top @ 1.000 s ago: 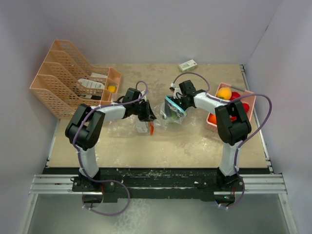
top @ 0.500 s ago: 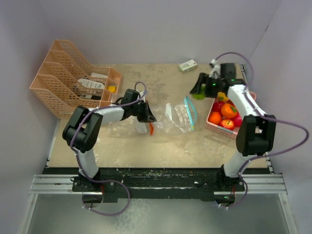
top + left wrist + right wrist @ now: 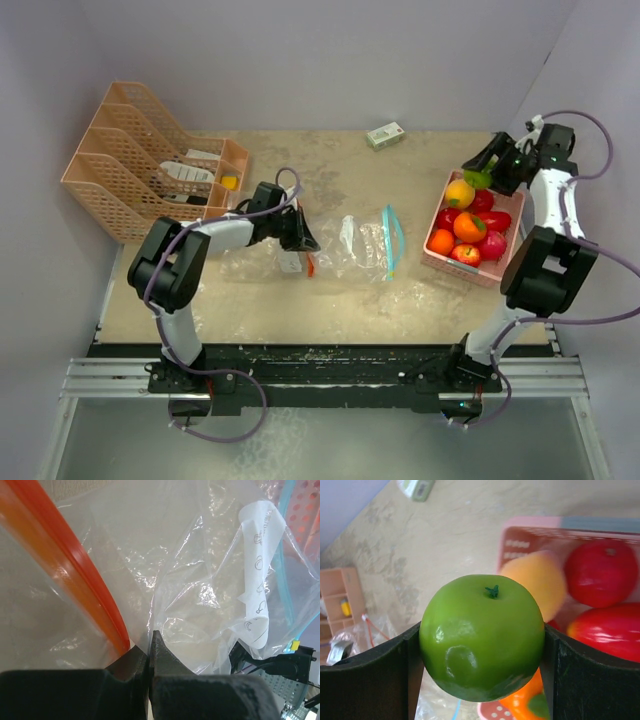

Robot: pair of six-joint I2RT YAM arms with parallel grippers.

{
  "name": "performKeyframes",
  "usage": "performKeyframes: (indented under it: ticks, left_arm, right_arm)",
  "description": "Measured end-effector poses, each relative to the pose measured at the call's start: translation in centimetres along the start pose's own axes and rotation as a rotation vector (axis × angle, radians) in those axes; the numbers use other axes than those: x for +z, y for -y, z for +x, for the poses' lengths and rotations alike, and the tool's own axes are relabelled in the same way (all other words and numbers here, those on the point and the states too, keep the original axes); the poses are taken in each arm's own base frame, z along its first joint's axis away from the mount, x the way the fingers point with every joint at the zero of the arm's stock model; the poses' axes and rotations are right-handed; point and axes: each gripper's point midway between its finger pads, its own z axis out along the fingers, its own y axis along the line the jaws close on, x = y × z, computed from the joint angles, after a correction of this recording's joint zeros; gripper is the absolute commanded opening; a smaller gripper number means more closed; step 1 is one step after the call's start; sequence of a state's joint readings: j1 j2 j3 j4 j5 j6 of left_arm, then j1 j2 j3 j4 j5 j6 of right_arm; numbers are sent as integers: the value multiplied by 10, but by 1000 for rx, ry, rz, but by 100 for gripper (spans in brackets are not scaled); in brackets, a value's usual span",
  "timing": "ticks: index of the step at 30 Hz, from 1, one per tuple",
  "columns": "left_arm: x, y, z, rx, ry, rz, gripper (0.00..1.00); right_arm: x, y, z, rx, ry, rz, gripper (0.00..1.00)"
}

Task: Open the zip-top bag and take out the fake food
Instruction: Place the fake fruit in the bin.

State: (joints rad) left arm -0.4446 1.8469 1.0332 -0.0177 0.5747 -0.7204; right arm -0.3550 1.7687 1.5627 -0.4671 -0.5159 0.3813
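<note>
Green apple [image 3: 482, 637] clamped in right claw [image 3: 487, 170], stem facing wrist camera, over far-left corner of pink basket [image 3: 462, 272] holding oranges [image 3: 469, 226], red apples [image 3: 497, 220]. Zip-top bag [image 3: 365, 245] flat mid worktop [image 3: 330, 165], long axis left-right, teal mouth rightward; left claw [image 3: 149, 655] pinched on its left end.

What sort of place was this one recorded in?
Most likely a lab robot test cell: plain walls box in the table, the arms are bolted to a metal rail at its near edge, and the props are a pink basket of plastic fruit and a desk file rack.
</note>
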Motion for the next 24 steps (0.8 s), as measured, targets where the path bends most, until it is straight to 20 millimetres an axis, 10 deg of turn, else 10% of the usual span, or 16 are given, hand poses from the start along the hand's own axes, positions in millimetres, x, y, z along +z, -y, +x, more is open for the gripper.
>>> performKeyframes:
  ticks: [8, 24]
  left_arm:
    - [-2, 10, -24, 38, 25, 17, 0]
    - [6, 0, -37, 28, 4, 10, 0]
  right_arm:
    - [-2, 84, -10, 108, 25, 220, 67]
    - [-18, 122, -26, 26, 69, 476, 94]
